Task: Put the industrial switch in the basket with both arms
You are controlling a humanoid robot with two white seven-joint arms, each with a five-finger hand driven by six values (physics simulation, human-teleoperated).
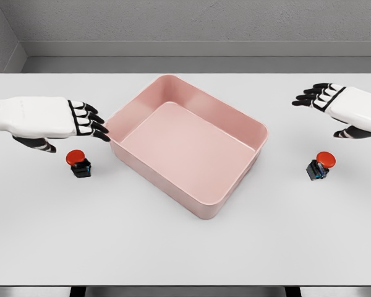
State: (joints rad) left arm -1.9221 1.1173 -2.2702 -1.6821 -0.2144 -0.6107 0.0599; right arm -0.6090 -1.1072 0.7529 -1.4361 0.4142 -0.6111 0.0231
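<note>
pink basket (pixel 241 117) centred on white table (pixel 185 247), flanked by left switch (pixel 79 163) and right switch (pixel 319 165) for two-arm reach, beneath empty, open-fingered left hand (pixel 80 119) and right hand (pixel 334 102).

Landmark: pink rectangular plastic basket (pixel 188 143), mid-table on the white tabletop (pixel 185 247), set askew.
Left of basket: red-capped black industrial switch (pixel 79 163), on the table, apart from its wall.
Right of basket: second red-capped switch (pixel 320 165), upright, well apart.
Above left switch: left hand (pixel 52 120), fingertips near basket's left corner.
Behind right switch: right hand (pixel 346 106).
</note>
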